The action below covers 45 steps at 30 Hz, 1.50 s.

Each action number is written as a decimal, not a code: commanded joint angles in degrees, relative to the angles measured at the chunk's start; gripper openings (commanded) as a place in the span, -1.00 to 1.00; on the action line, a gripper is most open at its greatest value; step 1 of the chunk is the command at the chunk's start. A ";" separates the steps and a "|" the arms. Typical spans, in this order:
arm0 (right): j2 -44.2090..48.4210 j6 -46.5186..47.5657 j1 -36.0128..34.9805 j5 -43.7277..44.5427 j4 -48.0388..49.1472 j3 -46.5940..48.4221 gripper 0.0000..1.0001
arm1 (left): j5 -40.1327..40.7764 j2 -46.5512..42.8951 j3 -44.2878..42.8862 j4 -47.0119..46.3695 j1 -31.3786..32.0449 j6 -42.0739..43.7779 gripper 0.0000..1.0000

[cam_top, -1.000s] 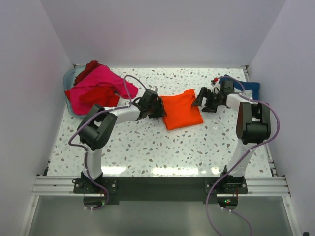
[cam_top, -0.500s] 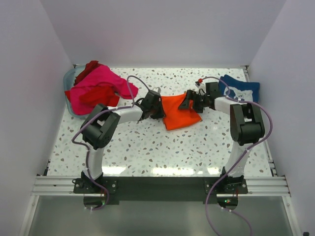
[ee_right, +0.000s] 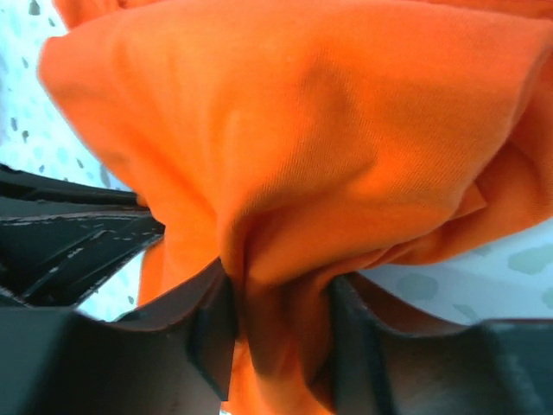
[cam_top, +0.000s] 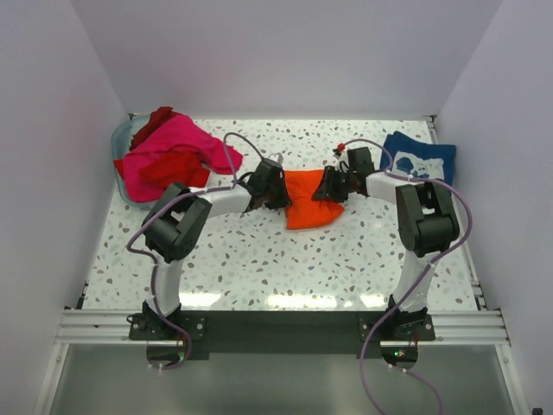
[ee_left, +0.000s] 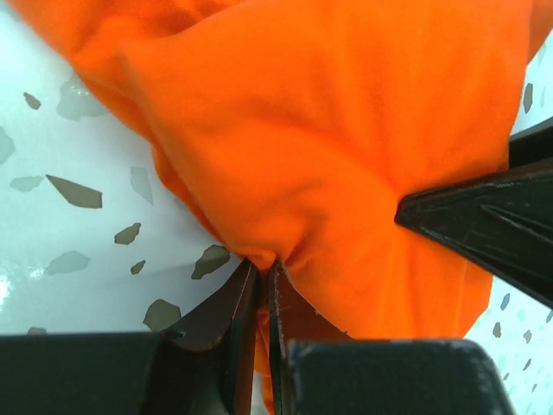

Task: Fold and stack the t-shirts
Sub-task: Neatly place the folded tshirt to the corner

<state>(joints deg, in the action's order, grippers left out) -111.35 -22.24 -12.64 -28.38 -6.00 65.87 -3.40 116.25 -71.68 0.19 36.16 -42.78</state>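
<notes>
Orange t-shirt (cam_top: 313, 206) is lying mid-surface (cam_top: 259, 259), folded into a small bundle, long axis running roughly far-to-near. It is sitting directly between the two arms. Left gripper (cam_top: 282, 194) is pinching its left edge, jaws nearly shut on a thin fold. Right gripper (cam_top: 328, 188) is gripping the right edge, with a thicker bunch of cloth wedged between its fingers (ee_right: 212, 333). Both are touching the cloth from opposite sides, neither nearer than the other. Navy t-shirt (cam_top: 421, 157) is lying far right, pink and red pile (cam_top: 164, 156) far left. Likely step: lifting the bundle with the right arm alone; the navy one is lying on the right arm's side.
</notes>
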 commanded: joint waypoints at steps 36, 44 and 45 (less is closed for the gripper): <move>-7.64 12.66 16.68 20.38 -39.61 58.22 -1.00 | 7.62 -35.30 27.56 7.90 0.49 1.56 -0.62; -11.61 13.27 21.87 17.75 -38.04 65.62 -1.00 | 9.02 -34.16 29.14 8.51 0.49 1.04 -0.62; -11.70 13.27 22.57 16.88 -37.25 65.71 -1.00 | 9.11 -34.16 29.14 8.86 0.49 1.04 -0.62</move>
<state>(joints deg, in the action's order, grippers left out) -123.44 -10.26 8.34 -8.73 -44.80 128.49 3.97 81.82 -43.00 9.52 36.77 -41.06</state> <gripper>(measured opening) 0.169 0.190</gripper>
